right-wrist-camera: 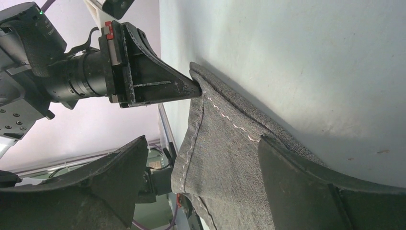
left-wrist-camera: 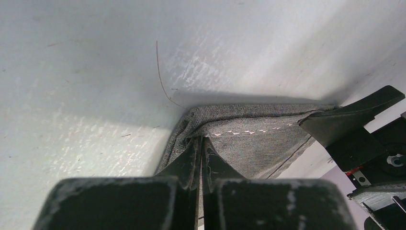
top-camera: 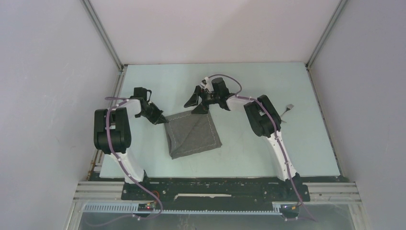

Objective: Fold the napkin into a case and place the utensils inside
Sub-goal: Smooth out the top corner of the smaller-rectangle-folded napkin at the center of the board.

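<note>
The grey napkin [top-camera: 194, 135] lies folded flat on the table, pale stitching along its hems. My left gripper [top-camera: 163, 120] is shut on the napkin's far left corner; in the left wrist view its fingertips [left-wrist-camera: 201, 143] pinch the cloth [left-wrist-camera: 253, 143] right at the table. My right gripper [top-camera: 198, 105] stands open at the far right corner. In the right wrist view its two fingers straddle the napkin [right-wrist-camera: 225, 153] edge without closing, the gripper [right-wrist-camera: 201, 167] wide apart. A small silvery utensil [top-camera: 289, 109] lies right of the right arm. The left gripper [right-wrist-camera: 191, 88] shows there too.
The pale table [top-camera: 268, 81] is walled by white panels at the back and sides. The right arm's elbow [top-camera: 258, 117] stands between the napkin and the utensil. A right finger [left-wrist-camera: 344, 122] reaches into the left wrist view.
</note>
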